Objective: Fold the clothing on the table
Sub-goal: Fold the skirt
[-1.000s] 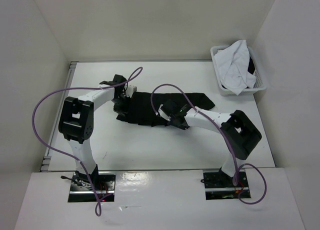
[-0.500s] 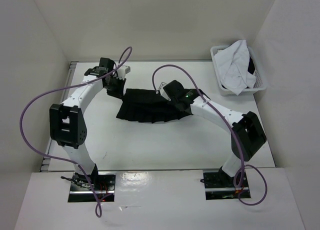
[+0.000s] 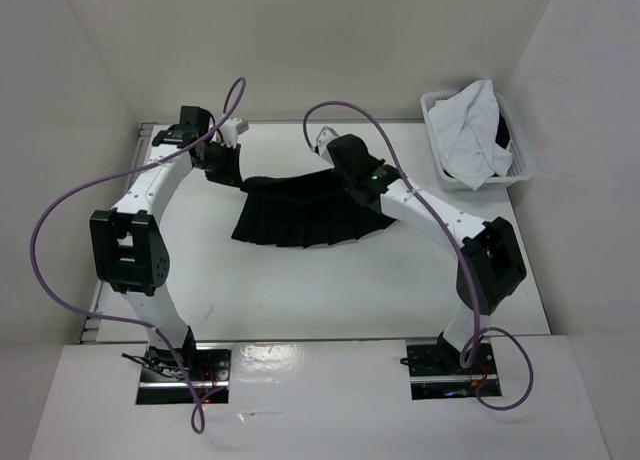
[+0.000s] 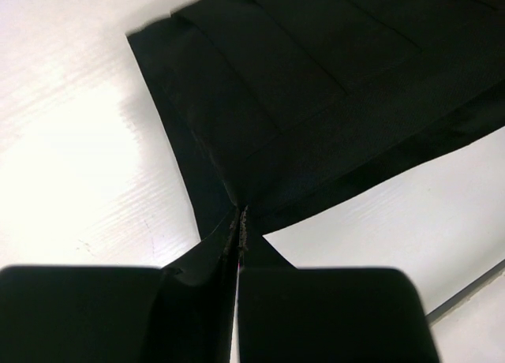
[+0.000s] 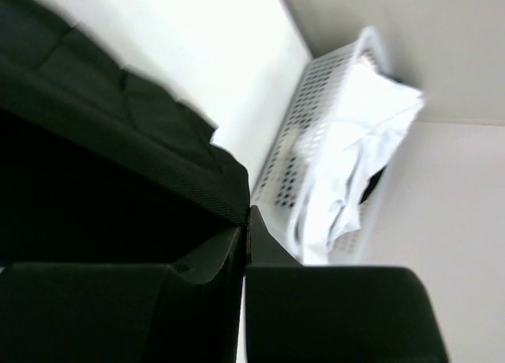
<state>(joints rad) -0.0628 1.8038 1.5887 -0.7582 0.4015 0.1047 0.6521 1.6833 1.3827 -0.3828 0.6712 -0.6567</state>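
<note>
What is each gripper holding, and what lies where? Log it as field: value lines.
clothing: black pleated skirt, fanned out between the two grippers, not yet folded
left gripper: shut on one corner of the clothing
right gripper: shut on the clothing's far edge
table: white, with the skirt over its middle
basket: far right, holds a white garment

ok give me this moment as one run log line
left gripper: shut on skirt corner | right gripper: shut on skirt edge | skirt: spread between grippers, far half of table | fold: not done
</note>
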